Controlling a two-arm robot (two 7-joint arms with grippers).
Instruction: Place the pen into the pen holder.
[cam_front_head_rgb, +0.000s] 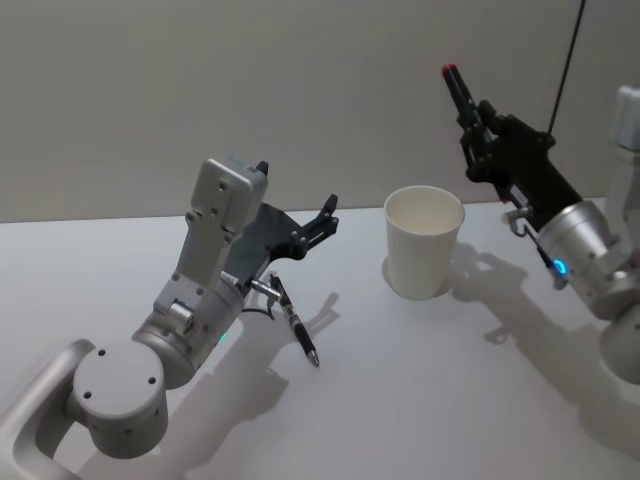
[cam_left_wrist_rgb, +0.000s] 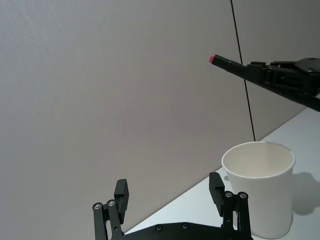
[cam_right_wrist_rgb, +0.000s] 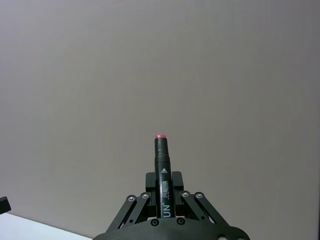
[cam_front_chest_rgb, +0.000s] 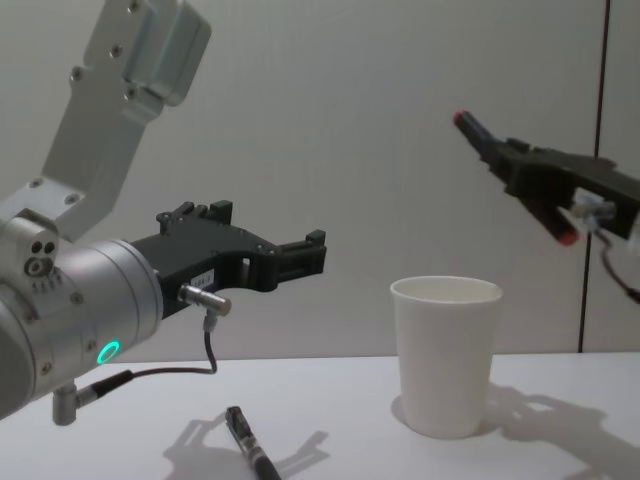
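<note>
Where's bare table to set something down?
Wide bare table in front of the cup, between the loose pen and the right arm. Crowded: left side, under the open left gripper. The right gripper holds a second pen above.

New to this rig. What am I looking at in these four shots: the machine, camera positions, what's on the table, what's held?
This is a two-armed robot at a white table. Each arm ends in a gripper, a two-fingered claw. One picture looks down from the robot's head, one looks across from its chest, and one comes from each wrist, looking along that arm's claw. A white paper cup stands on the table. The right gripper, raised above and to the side of the cup, is shut on a black pen with a red tip. The left gripper hovers open, holding nothing. A second pen lies on the table beneath the left arm.
</note>
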